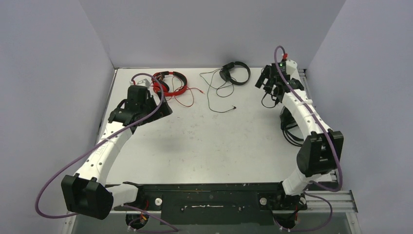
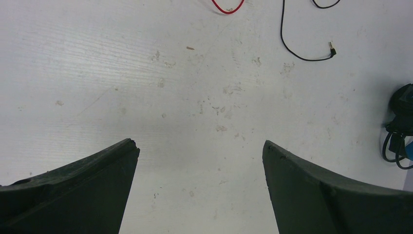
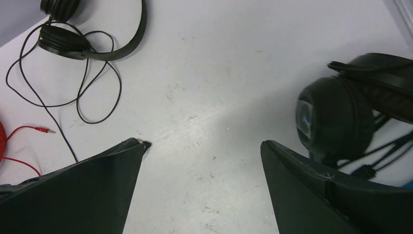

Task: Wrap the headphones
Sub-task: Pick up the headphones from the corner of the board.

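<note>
Over the scuffed white tabletop (image 1: 204, 146), the left gripper (image 2: 199, 146) and right gripper (image 3: 202, 144) both hang with jaws apart, empty. Along the far edge lie the red over-ear headphones (image 1: 170, 80) and the all-black headphones (image 1: 235, 73), cords (image 2: 282, 29) loose; a third dark pair (image 3: 336, 119) sits by the right edge. Wrapping looks unstarted: next, pinch a thin cord cleanly.
</note>
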Robot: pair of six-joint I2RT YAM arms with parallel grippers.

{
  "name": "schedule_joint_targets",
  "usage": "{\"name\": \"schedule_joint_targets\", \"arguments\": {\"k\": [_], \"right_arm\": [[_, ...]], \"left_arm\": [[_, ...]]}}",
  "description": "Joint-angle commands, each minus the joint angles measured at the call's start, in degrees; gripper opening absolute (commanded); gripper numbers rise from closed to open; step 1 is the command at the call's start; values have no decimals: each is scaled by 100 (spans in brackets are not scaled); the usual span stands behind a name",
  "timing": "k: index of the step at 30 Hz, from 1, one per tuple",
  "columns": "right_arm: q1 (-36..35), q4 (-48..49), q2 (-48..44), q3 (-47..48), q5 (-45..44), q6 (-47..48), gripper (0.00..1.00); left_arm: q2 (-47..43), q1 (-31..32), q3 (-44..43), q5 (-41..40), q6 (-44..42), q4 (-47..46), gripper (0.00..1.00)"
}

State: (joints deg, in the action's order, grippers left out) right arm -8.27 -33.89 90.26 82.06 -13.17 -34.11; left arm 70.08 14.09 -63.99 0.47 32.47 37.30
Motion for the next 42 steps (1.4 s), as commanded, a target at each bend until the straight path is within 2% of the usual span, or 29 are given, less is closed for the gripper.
{"name": "schedule_joint_targets", "arguments": {"k": [1, 12, 21, 30, 34, 36, 37, 40, 42], "right_arm": [[-165, 295, 795, 787, 160, 250, 94], [-166, 431, 3134, 2792, 529, 176, 88], [-95, 24, 4546, 4636, 475, -307, 69], [-323, -13, 4734, 4962, 322, -1024, 67], [-541, 153, 4863, 4899, 131, -1859, 67], [-621, 216, 4975, 4956, -97, -2202, 58], [-658, 190, 5020, 5035, -241, -2350, 58], [-724, 287, 5094, 5177, -218, -2670, 67], [-801, 345, 5120, 5147, -188, -2897, 69]], "left_arm": [[-205, -44, -148, -178, -71, -21, 97], [-118, -64, -23, -47, -52, -232, 97], [22, -76, 33, 113, 58, -449, 97], [280, -89, -165, 146, -24, -441, 97], [311, -87, -148, 177, -47, -458, 97], [296, -90, -113, 228, -39, -477, 97], [283, -86, -94, 254, -30, -484, 97], [249, -90, -51, 320, -21, -485, 97], [214, -88, -2, 320, -26, -507, 97]]}}
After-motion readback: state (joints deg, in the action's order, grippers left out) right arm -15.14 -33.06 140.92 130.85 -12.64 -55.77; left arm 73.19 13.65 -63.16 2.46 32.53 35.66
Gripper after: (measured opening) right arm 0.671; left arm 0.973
